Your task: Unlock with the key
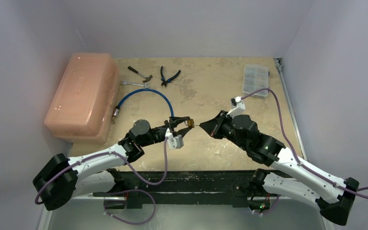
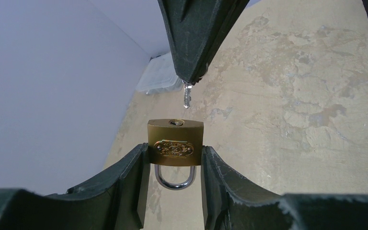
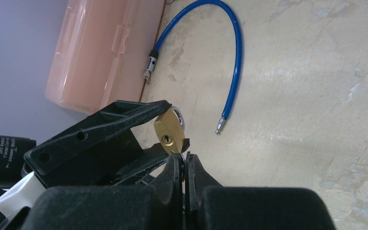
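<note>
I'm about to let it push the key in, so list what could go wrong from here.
1. The key tip hangs short of the keyhole and looks slightly off to one side in the left wrist view; a straight push may hit brass instead.
2. The left fingers pinch the padlock only by its sides; pushing could tilt it or slip it out.
3. The right fingers clamp the thin key between their tips, so it might twist or slide back.

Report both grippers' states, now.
Left gripper: closed on the brass padlock.
Right gripper: shut, pinching the key, not yet in the lock.
</note>
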`<state>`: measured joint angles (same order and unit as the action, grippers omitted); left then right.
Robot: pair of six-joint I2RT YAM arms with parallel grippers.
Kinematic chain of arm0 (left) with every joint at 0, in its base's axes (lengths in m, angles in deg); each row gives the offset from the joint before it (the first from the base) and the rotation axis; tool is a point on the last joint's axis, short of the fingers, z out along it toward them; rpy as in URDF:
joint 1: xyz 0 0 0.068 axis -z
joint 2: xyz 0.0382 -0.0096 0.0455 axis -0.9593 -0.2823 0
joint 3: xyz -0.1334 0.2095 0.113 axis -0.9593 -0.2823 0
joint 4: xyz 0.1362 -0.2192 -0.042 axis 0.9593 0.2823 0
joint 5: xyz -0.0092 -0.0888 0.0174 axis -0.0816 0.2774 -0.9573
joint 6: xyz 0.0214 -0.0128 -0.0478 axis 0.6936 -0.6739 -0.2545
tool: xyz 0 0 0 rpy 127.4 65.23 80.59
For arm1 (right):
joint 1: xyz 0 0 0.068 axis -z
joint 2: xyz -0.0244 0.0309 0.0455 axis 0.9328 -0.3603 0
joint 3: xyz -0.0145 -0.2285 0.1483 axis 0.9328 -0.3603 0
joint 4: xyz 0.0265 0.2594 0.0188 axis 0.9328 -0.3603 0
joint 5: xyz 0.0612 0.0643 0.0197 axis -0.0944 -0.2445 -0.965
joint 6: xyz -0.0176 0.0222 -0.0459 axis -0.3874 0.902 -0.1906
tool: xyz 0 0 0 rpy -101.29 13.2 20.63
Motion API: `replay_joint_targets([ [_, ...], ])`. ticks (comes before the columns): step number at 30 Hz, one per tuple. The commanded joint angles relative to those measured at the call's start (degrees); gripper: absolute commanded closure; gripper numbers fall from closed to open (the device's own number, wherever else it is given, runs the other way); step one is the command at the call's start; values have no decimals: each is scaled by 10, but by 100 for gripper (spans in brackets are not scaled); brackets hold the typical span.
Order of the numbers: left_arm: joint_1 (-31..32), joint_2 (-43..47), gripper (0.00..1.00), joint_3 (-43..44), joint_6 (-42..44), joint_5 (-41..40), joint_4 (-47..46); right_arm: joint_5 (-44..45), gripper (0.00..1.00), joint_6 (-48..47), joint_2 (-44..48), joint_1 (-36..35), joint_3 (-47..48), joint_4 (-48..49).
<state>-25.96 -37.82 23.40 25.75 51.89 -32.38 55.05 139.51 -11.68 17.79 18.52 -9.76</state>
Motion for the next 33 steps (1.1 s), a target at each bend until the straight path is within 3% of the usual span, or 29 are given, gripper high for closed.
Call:
replay_joint_targets([
  [1,-2,0,100,15,16,-5,-17,69,100,20,-13,-28,50,-25],
  [33,-1,2,100,19,16,6,3,117,100,15,-58,-53,64,-7],
])
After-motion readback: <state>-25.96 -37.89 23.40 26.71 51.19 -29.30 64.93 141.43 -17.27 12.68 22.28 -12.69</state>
